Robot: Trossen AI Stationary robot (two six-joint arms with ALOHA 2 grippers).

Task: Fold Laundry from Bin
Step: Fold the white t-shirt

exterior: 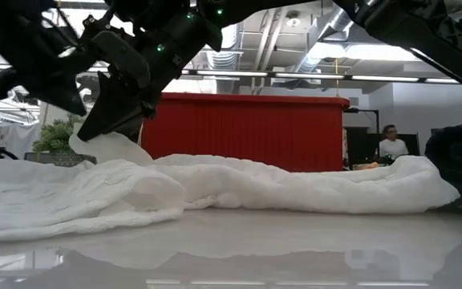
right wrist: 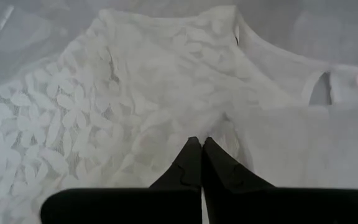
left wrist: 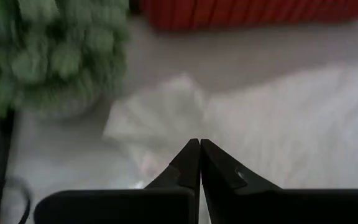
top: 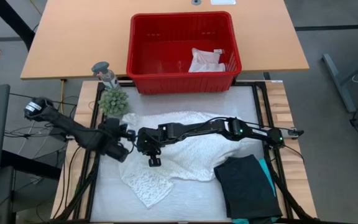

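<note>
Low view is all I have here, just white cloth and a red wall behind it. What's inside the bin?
Observer: From above, one small white cloth lies in the bin, toward its right end.
Operator: Any folded pieces on the table?
Observer: A black garment lies folded at the near right, over a teal one.
Operator: And the right gripper?
Observer: The right gripper has its jaws shut, over the white lacy top.
</note>
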